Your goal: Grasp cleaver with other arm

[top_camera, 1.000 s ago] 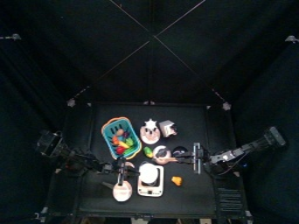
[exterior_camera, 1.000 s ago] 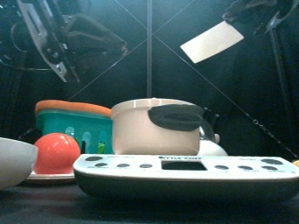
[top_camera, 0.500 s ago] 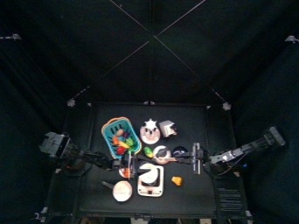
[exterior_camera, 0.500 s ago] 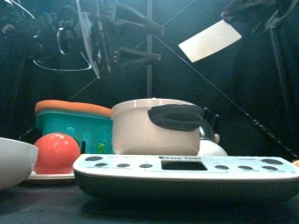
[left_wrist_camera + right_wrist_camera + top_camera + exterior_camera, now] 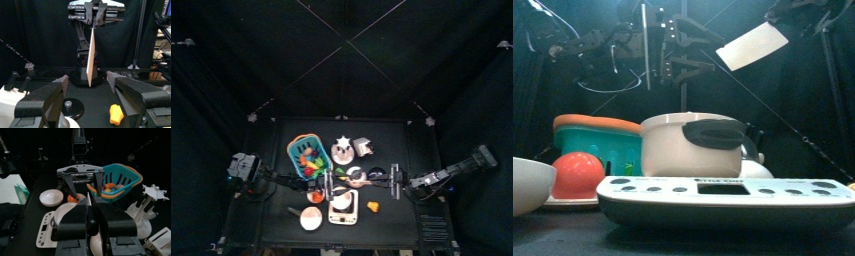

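The cleaver hangs in the air above the table's right side, its whitish blade slanted. My right gripper is shut on its handle end. In the left wrist view the cleaver shows edge-on as a thin upright strip, hanging from the right gripper. My left gripper, on the other arm, stands wide open facing that edge, with the blade in line with the gap. Whether the blade reaches between the fingers I cannot tell. From the right wrist view the left gripper faces me with open jaws.
Below the arms stand a white pot with a black handle, a flat white toy cooker, a teal basket with an orange rim, a red ball and a white bowl. An orange piece lies on the table.
The left arm has swung in from the left toward the cleaver, and its gripper has opened wide. The right arm and the cleaver have stayed where they were.
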